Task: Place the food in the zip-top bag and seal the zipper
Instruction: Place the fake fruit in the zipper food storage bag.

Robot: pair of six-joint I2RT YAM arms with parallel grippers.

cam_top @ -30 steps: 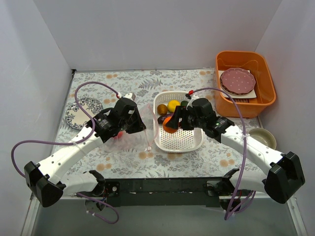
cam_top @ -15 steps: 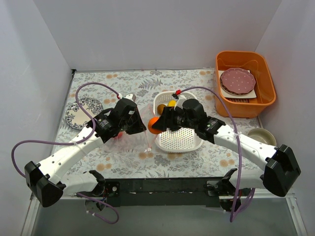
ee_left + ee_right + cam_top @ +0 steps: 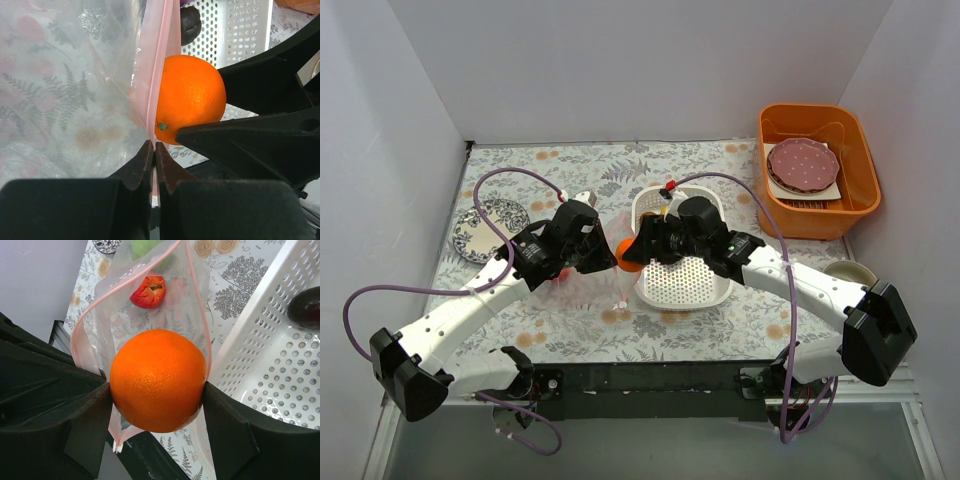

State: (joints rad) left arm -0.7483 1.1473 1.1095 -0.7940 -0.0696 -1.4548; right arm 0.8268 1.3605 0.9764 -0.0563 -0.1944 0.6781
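Left tool (image 3: 154, 150) is clenched partway along the zipper (image 3: 161, 60), holding up the mouth of the zip-top bag (image 3: 75, 75) approx mid-tabletop (image 3: 570, 165), w/ the clear film spreading off to the left. Already inside: red apple (image 3: 148, 291) and light-green fruit (image 3: 145, 247), both deep in the bag, well apart from the mouth. Key relation: the orange (image 3: 157, 380) sits right at the mouth, touching or just beside the pink strip on its right side in the left wrist view; can't tell if it has crossed the rim. The bag lies left of the fruit, so my read is the travel goes leftward, straight through the mouth plane, not along it. The mouth's long axis runs both ways from the pinched point. In the right wrist view the pink loop frames the orange w/ little slack either side, so prob a tight fit. Right tool (image 3: 157, 390) is grasping the orange, fingers spread wide on its two sides, i.e. the arm placed for the move. Its fingers look likelier than the fruit to snag the strip. Just right of it stands the basket (image 3: 280, 340) wall, w/ a dark piece (image 3: 305, 307) inside, so room to back out looks best upward or over that rim.
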